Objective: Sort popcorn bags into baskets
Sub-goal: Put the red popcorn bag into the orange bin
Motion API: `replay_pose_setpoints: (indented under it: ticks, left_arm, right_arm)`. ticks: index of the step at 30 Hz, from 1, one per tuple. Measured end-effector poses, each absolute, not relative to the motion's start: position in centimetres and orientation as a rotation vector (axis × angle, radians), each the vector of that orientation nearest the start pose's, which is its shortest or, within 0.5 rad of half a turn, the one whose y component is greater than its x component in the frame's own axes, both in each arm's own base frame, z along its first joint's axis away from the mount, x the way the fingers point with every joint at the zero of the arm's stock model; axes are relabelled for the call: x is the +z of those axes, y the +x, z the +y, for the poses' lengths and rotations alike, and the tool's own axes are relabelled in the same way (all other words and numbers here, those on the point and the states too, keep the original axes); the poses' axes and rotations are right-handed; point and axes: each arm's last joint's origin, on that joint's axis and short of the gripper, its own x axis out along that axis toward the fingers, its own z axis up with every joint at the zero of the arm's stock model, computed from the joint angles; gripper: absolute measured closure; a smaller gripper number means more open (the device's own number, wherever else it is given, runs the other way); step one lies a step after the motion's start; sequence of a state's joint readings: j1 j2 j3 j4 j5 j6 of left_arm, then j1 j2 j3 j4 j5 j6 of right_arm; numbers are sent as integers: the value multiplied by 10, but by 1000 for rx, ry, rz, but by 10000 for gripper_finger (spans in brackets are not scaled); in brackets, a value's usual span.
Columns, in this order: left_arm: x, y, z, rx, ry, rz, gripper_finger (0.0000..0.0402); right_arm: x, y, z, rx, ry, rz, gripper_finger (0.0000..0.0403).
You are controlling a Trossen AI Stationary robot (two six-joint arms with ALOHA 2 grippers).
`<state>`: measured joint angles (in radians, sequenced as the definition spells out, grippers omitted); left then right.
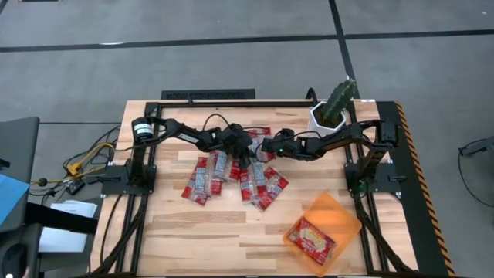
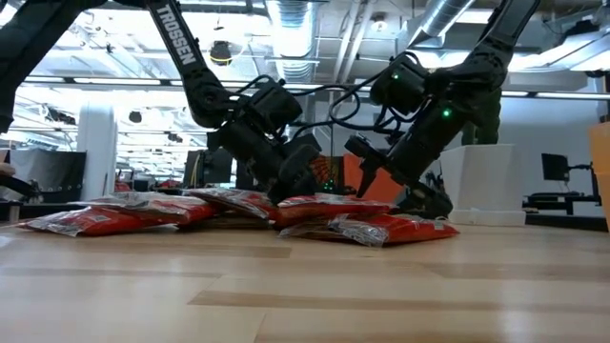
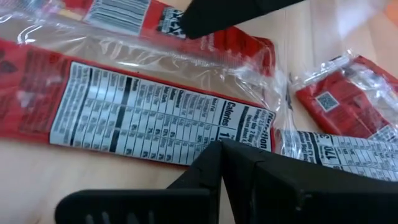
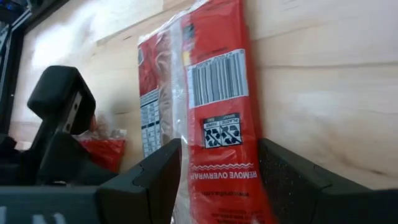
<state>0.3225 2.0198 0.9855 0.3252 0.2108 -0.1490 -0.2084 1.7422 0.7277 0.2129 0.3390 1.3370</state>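
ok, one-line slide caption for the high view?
Both claws, left and right, over the scattered popcorn bags; one bag in the orange basket.

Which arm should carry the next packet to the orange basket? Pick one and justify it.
Right, probably. The right gripper already has its open fingers on either side of a red packet, and the orange basket lies on its side of the table. The left gripper is farther from it.

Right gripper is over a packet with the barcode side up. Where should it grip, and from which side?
Grip the packet across its narrow width, coming down from above: it lies flat on the table, and the open right gripper already straddles its two long edges.
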Motion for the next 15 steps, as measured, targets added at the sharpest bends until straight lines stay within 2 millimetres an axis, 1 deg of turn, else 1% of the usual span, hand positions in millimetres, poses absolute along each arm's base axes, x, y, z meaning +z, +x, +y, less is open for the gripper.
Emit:
replay_pose_setpoints:
  ticks: [4, 11, 13, 15]
  left_arm:
    - [104, 371, 117, 140, -307, 664, 401]
    - [108, 374, 118, 72, -265, 694, 401]
    - [108, 374, 118, 64, -263, 698, 401]
    - [107, 374, 117, 63, -265, 702, 402]
  right_arm:
    - [117, 303, -80, -912, 1150, 395, 171]
    - [109, 305, -83, -850, 1073, 481, 171]
    - [109, 304, -87, -813, 1090, 510, 178]
    - [110, 305, -88, -783, 1071, 539, 198]
